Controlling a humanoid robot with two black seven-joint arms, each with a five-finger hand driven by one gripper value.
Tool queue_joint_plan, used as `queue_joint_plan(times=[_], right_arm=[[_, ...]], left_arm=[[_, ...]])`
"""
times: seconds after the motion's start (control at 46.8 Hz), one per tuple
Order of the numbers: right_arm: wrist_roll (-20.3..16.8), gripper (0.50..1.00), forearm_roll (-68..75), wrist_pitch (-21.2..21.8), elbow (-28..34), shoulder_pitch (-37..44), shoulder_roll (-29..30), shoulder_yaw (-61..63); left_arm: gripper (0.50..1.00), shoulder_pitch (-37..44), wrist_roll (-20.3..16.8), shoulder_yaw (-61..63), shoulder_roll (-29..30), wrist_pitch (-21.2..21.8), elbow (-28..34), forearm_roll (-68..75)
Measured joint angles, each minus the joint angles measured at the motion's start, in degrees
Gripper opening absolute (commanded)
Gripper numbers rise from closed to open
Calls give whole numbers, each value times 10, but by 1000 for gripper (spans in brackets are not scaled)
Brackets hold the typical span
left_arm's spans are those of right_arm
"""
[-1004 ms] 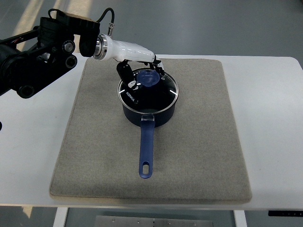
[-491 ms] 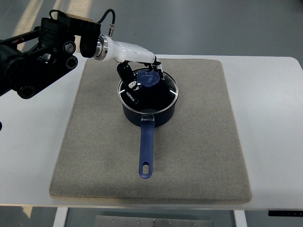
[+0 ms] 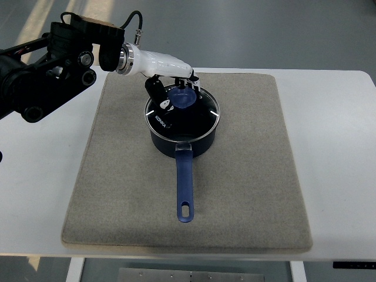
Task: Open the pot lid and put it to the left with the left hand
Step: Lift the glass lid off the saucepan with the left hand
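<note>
A dark blue saucepan [image 3: 183, 138] stands on the grey mat [image 3: 247, 176], its long blue handle [image 3: 184, 188] pointing toward the near edge. A glass lid [image 3: 182, 114] with a blue knob [image 3: 181, 98] covers it, sitting a little toward the left of the pot's rim. My left hand [image 3: 173, 91], white with black fingers, reaches in from the upper left and has its fingers curled around the knob. The right arm does not show.
The mat lies on a white table [image 3: 335, 147]. Bare mat stretches to the left of the pot [image 3: 111, 158] and to its right. My black left arm [image 3: 47, 64] fills the upper left corner.
The lid has shifted slightly left with my left hand on the knob. The pot's handle has swung a little to the right.
</note>
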Motion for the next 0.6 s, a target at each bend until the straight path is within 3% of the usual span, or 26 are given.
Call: queue_joint_plan(times=[0.149,0.598], right_arm=[[0,915,0,0,0,0,0,0],[0,915,0,0,0,0,0,0]], left_arm=[[540,0,1,0,0,2,1,0],[523,-2,1,-9,1,-2,2,-12]])
